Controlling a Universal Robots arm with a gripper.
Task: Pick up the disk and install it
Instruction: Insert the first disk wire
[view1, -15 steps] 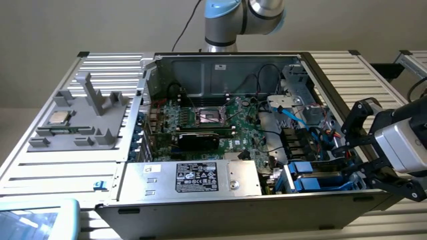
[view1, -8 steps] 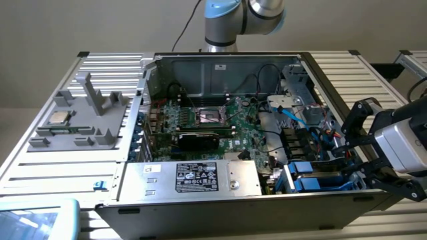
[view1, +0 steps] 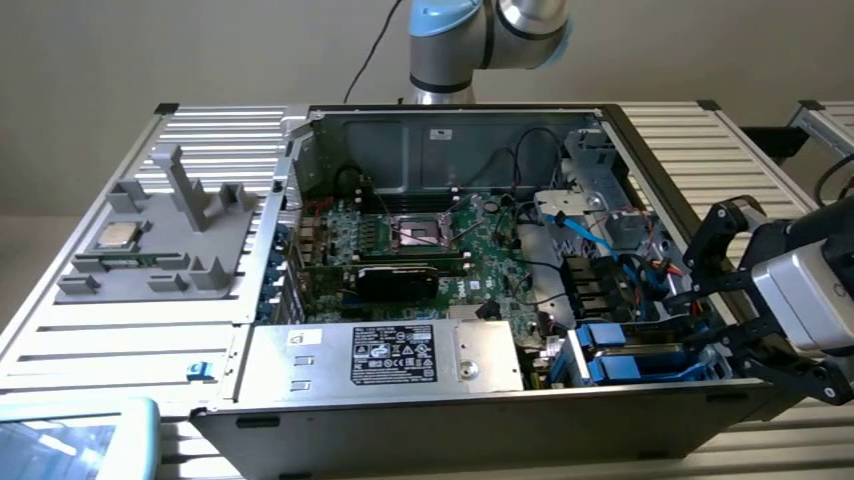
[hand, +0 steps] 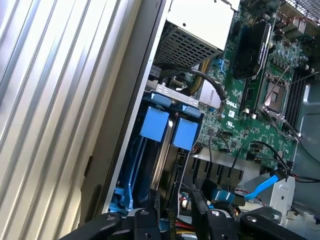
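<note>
1. Pincer (view1: 714, 320) (hand: 176, 202) first: my two black fingers (hand: 150, 220) stand partly spread, with an empty gap between them and nothing held. I hang over the edge of the open computer case (view1: 667, 215) on the exterior view's right, just past its side wall.
2. Closest to me is the drive bay in the case's near corner. The disk (view1: 617, 352) (hand: 155, 125) sits in that bay in its bright blue carrier, seated on edge between blue rails, with its blue end tab showing. It lies ahead of my fingertips, near but not touching them.
3. Just beside the disk, a second blue-tabbed carrier (hand: 186, 134) stands in the same bay, parallel to it.
4. Beyond the bay lies the large silver box (view1: 400, 355) (hand: 200, 20) with its black-and-white label, against the case's front wall.
5. Further in, the green motherboard (view1: 454, 250) (hand: 250, 110) covers the case floor, with black cables looping over it and a blue flat cable (view1: 587, 230) (hand: 265, 185) running along the bay side.
6. Outside the case, the ribbed metal table (view1: 747, 150) (hand: 50, 100) carries everything. Well away on the exterior view's left, a grey fixture (view1: 160, 250) holds a small square silver chip (view1: 118, 237).
</note>
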